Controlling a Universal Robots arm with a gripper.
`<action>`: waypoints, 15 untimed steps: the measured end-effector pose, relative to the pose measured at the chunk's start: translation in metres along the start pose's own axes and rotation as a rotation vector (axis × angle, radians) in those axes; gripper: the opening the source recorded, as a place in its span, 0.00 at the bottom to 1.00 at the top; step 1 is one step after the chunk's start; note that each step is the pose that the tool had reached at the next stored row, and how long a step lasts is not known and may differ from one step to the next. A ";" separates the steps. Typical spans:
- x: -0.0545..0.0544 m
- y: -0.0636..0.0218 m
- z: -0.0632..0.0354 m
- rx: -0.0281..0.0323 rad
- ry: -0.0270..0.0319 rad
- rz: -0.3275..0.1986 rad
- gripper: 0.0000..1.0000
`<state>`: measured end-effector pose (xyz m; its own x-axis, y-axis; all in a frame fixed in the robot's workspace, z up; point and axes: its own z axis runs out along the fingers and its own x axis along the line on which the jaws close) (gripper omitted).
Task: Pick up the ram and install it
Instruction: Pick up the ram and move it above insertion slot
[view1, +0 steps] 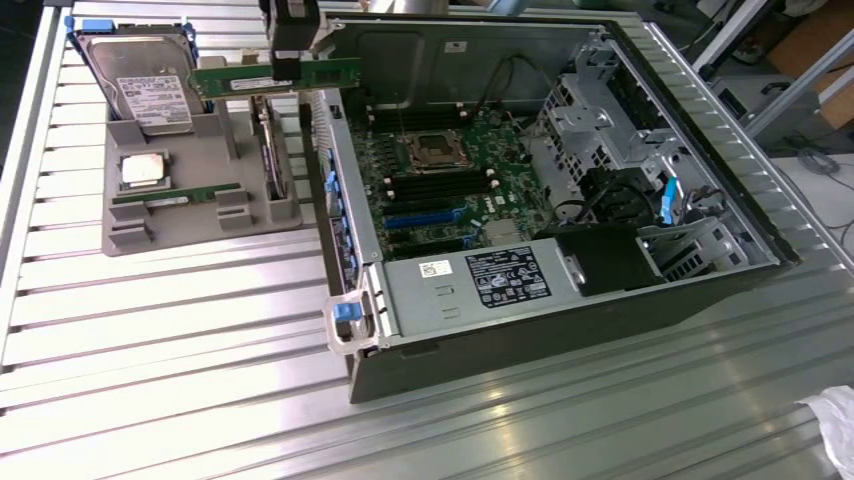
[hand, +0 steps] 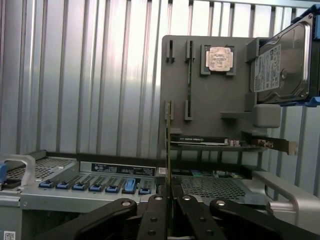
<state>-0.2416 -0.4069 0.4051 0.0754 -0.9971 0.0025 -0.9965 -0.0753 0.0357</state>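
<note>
Here the ram (view1: 240, 82) sits pinched between the jaws, which are clamped on its middle.

Ribbed metal table (view1: 160, 340) bears a grey holder (view1: 187, 226) and computer case (view1: 561, 332).

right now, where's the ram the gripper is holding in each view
exterior view: ram, level in the gripper, near the top toward the exterior view's left.
wrist view: ram edge-on, a thin strip sticking out of the gripper, in front of the grey tray.
shared landmark: the hard drive standing in that tray.
</note>
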 end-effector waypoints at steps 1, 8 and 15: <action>0.000 -0.0008 0.0000 0.0000 0.0000 0.000 0.13; 0.000 -0.0036 -0.0002 -0.0001 0.0000 0.000 0.13; 0.001 -0.0075 -0.0003 0.0000 0.0000 0.000 0.13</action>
<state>-0.2341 -0.4069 0.4051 0.0754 -0.9971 0.0025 -0.9965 -0.0753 0.0357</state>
